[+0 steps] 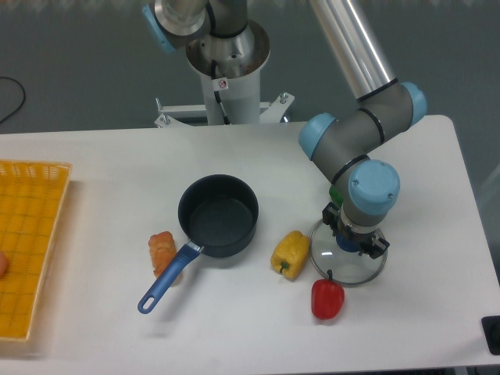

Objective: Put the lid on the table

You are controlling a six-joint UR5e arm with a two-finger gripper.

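The lid (348, 260), a round clear glass disc with a thin metal rim, is seen lying on the white table (101, 164) towards its right edge and nearer the front edge than the back. The gripper (354, 241) is positioned directly over the lid's centre, where a patch of blue knob is glimpsed beneath it; whether the fingers are clamped on the knob or parted cannot be told, as they are hidden under the wrist. A red bell pepper (327, 298) is found touching the lid's front-left rim, and a yellow bell pepper (291, 253) just to the lid's left. A dark blue saucepan (218, 215) stands uncovered near the table's middle, its blue handle pointed at the front-left corner. An orange-brown food item (162, 251) is set beside that handle. A yellow grid tray (27, 242) is placed at the left edge.
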